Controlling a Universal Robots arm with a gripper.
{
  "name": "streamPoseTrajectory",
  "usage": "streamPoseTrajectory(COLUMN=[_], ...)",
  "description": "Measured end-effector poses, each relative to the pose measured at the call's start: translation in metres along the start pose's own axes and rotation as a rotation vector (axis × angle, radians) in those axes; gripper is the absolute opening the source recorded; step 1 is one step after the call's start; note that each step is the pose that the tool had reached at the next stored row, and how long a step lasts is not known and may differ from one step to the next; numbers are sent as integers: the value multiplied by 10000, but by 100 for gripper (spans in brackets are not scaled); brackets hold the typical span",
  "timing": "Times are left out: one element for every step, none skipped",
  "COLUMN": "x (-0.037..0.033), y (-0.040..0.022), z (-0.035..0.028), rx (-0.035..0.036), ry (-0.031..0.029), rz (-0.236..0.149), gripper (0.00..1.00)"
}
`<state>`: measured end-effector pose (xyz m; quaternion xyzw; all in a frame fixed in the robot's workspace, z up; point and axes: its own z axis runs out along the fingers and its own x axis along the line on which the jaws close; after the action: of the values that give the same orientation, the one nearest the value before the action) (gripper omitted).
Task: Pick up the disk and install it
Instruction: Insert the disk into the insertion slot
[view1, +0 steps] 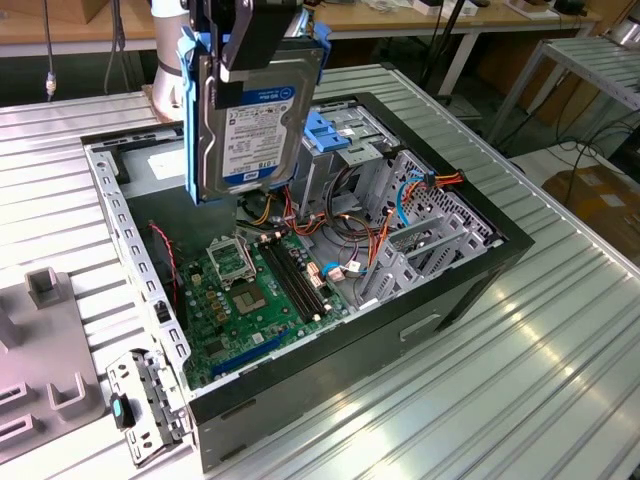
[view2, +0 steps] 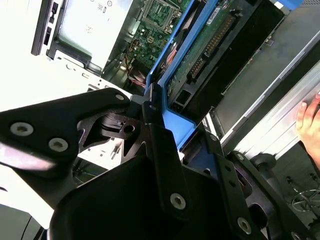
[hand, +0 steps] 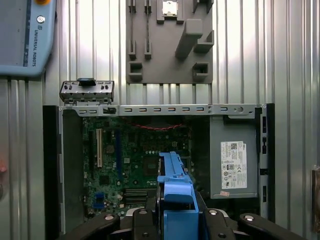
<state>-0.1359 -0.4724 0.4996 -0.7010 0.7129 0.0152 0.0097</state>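
At the exterior view's left a grey fixture block (view1: 40, 335) and a loose metal bracket (view1: 145, 400) lie on the ribbed desk (view1: 500, 380), and neither is in play. Beside them stands the open computer case (view1: 350, 362) with its green motherboard (view1: 250, 300) laid bare. Over that board the disk (view1: 245, 120) hangs on edge in the air, clear of everything beneath it. The jaws are clenched on its upper end, and in the second wrist view the black fingers (view2: 162, 150) bear on a blue rail. I judge the pick-up done and the whole of the installing left. Toward the exterior view's right the grey metal cage (view1: 365, 150) with its light-blue latch (view1: 322, 130) stands just beside the disk, which is not in it. The disk is a dark, silvery slab with a white label banded in blue, and bright blue plastic rails frame its long sides. Its green circuit-board underside (view2: 210, 45) and connectors face the second wrist view. In the first wrist view it is seen end-on, a blue rail tab (hand: 175, 195) poised above the motherboard.
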Motion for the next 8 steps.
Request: streamPoseTrajectory(x=[5,8,17,34,42,47,52,59], y=[0,0,0,-1,-1,-1,-1,-1], z=[0,0,-1,-1,-2,-1,-2,-2], rx=[0,0,0,0,0,0,0,0], ry=[0,0,1,1,1,1,1,1], rz=[0,0,0,0,0,0,0,0], gripper=[37,37,37,37,37,37,37,37])
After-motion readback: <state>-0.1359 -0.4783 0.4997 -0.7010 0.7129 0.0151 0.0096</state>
